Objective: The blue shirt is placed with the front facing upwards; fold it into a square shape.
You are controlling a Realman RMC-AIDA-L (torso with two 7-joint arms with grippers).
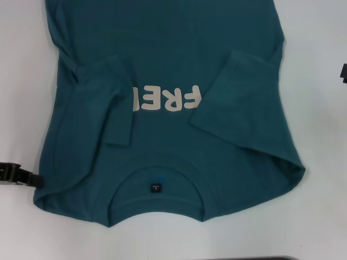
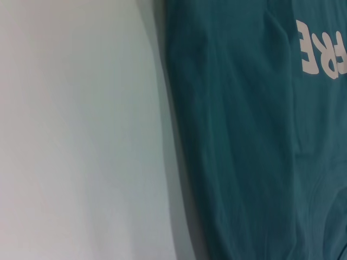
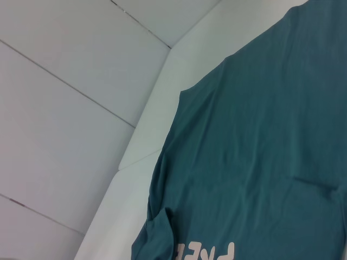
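The blue shirt (image 1: 173,49) lies front up on the white table (image 1: 320,32), with its collar and small black neck label (image 1: 155,187) at the near side. Both short sleeves are folded inward over the chest, one (image 1: 105,103) on the left and one (image 1: 238,92) on the right, partly covering the cream letters (image 1: 165,98). My left gripper (image 1: 16,174) rests low at the table's left, just beside the shirt's near left shoulder. Only a dark sliver of my right gripper (image 1: 344,73) shows at the right edge. The wrist views show the shirt (image 2: 244,162) (image 3: 260,135) but no fingers.
Bare white table flanks the shirt on the left (image 2: 81,135) and right. The right wrist view shows the table's far edge (image 3: 157,103) with pale floor tiles (image 3: 65,54) beyond. A dark strip (image 1: 282,258) sits at the near edge of the head view.
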